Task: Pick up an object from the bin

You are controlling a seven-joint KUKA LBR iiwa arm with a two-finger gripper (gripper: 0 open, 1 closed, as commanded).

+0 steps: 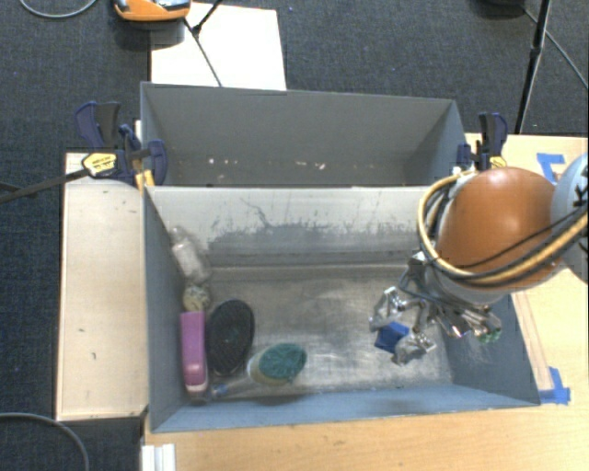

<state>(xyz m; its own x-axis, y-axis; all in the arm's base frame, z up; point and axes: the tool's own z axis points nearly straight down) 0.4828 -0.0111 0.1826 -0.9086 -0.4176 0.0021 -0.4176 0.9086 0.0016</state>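
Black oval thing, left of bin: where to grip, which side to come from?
Likely from straight above, fingers across the narrow width of the black oval thing, at its upper half. It lies flat, long axis up-down in the view. The teal round thing crowds its lower end; the pink bar lies close along its left, a tight gap.

Dark grey carpet floor (368, 46), black cables (532, 69) across it, an orange object (147, 8) at top.

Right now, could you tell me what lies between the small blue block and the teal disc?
Only bare bin floor between blue block and teal disc, in the camera view.
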